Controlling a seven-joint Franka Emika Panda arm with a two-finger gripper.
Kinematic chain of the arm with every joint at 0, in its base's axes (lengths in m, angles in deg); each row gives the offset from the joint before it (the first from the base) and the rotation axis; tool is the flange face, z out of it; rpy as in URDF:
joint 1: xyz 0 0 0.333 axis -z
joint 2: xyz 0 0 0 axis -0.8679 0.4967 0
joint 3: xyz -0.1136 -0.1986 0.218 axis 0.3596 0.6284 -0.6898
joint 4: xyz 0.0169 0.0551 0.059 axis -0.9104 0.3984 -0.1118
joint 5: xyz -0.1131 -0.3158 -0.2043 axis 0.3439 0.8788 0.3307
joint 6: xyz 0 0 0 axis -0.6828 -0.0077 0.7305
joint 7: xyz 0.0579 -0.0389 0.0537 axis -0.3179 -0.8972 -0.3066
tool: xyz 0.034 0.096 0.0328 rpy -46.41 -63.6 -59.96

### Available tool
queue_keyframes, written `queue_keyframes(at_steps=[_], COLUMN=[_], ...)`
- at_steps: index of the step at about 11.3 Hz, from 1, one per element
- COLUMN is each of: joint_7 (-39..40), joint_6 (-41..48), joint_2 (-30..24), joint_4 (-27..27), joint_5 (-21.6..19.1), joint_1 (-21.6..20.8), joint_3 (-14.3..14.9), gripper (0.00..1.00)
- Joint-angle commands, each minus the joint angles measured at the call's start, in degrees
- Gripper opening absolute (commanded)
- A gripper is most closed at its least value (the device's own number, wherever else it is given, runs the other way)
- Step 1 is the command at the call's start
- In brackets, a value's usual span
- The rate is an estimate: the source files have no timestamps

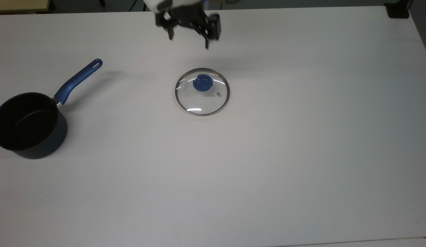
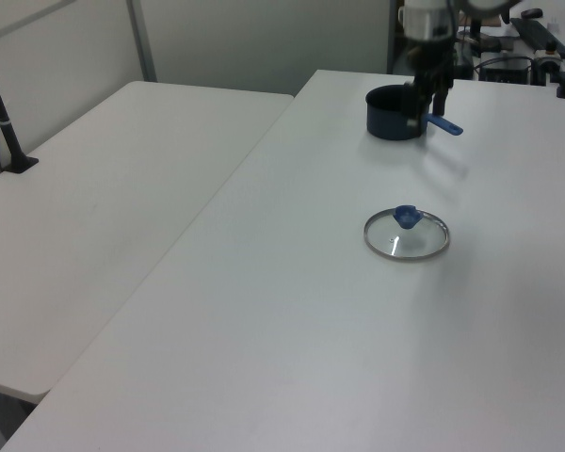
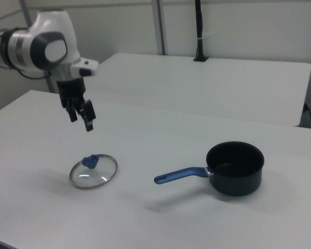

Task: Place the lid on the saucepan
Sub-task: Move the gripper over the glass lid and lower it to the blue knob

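Note:
The lid (image 1: 202,101), clear glass with a metal rim and a blue knob (image 1: 202,83), lies flat near the middle of the white table (image 1: 302,144). In the top view, the dark navy saucepan (image 1: 25,125) stands upright at the far left, its long blue handle (image 1: 79,79) angled up and to the right. My gripper (image 1: 188,42) hangs open above the table, just beyond the lid's far rim, holding nothing. The right view shows the gripper (image 3: 81,123) in the air above the lid (image 3: 93,171), with the saucepan (image 3: 235,167) well off to the right. In the left view, the gripper (image 2: 428,105) overlaps the saucepan (image 2: 393,113), and the lid (image 2: 406,234) lies nearer.
A second white table (image 2: 94,207) adjoins this one, with a black post (image 2: 5,122) clamped at its far side. A black object (image 1: 398,10) sits at the table's corner in the top view's upper right. Bare tabletop lies between lid and saucepan.

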Motion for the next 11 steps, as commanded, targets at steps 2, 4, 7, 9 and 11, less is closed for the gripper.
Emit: queue_keyframes(at_steps=[2, 4, 7, 9, 11], joint_7=[-20.8, -27.8, -31.3, -31.2, -30.8], joint_6=[-9.9, -16.8, -22.8, -22.9, -22.0], joint_2=[6.7, 11.2, 13.1, 13.1, 12.6], joint_4=[5.6, 7.0, 8.0, 9.2, 9.5], joint_5=[-0.6, -0.6, -0.6, -0.4, -0.1], joint_1=[-3.2, -3.6, -3.7, -3.7, -3.8], joint_3=[0.0, 0.0, -0.1, 0.0, 0.0], gripper=[1.0, 1.0, 1.0, 0.96, 0.97])
